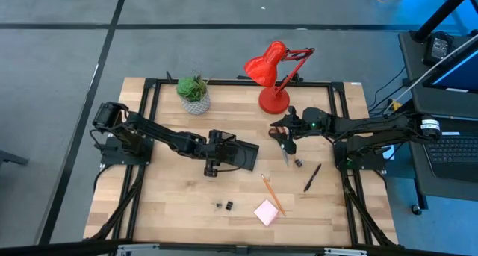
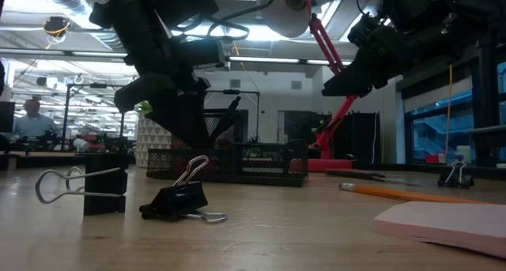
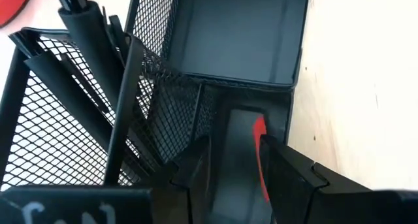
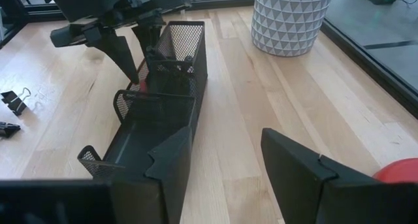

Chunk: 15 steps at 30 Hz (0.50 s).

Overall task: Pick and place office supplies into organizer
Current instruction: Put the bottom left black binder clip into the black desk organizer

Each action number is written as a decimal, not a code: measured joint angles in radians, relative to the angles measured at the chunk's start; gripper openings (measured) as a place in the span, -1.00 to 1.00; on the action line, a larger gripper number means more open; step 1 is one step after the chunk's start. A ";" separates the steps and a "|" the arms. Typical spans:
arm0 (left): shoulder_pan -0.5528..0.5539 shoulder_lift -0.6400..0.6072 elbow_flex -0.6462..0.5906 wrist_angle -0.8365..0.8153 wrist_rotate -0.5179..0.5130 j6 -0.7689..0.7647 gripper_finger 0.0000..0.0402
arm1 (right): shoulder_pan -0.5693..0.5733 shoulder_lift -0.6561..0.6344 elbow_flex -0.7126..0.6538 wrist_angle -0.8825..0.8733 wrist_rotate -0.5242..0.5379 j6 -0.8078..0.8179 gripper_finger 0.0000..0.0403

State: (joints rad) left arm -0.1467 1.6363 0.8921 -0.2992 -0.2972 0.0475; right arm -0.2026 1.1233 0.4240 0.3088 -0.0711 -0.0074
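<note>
Left gripper point(image 1: 212, 165): over the organizer point(image 1: 240, 154), fingers parted around a small red eraser point(image 3: 260, 155) just above a narrow compartment. Right gripper point(image 1: 282, 139): fingers parted, holding nothing, hovering beyond the organizer's lamp-side end, above the scissors point(image 1: 286, 153). Red desk lamp point(image 1: 270, 75) behind it. Black pen point(image 1: 312, 177), orange pencil point(image 1: 272, 195), pink sticky-note pad point(image 1: 267, 212) and binder clips point(image 1: 225, 206) lay on the table point(image 1: 172, 204), in front of the organizer.
</note>
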 joint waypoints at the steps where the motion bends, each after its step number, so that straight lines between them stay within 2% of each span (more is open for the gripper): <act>1: 0.000 0.000 0.000 0.002 0.001 0.000 -0.38 | 0.000 0.000 0.000 0.000 0.000 0.000 -0.06; 9: 0.000 -0.009 0.003 -0.002 0.003 0.035 -0.38 | 0.000 0.000 0.000 0.000 0.000 0.000 -0.06; 13: -0.010 -0.053 0.029 -0.022 0.004 0.070 -0.38 | 0.000 0.000 0.000 0.000 0.000 0.003 -0.06; 15: -0.017 -0.082 0.039 -0.022 0.043 0.066 -0.38 | 0.000 0.000 0.000 -0.001 0.000 0.003 -0.06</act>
State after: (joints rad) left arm -0.1633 1.5540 0.9315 -0.3215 -0.2538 0.1137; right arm -0.2028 1.1233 0.4240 0.3080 -0.0711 -0.0044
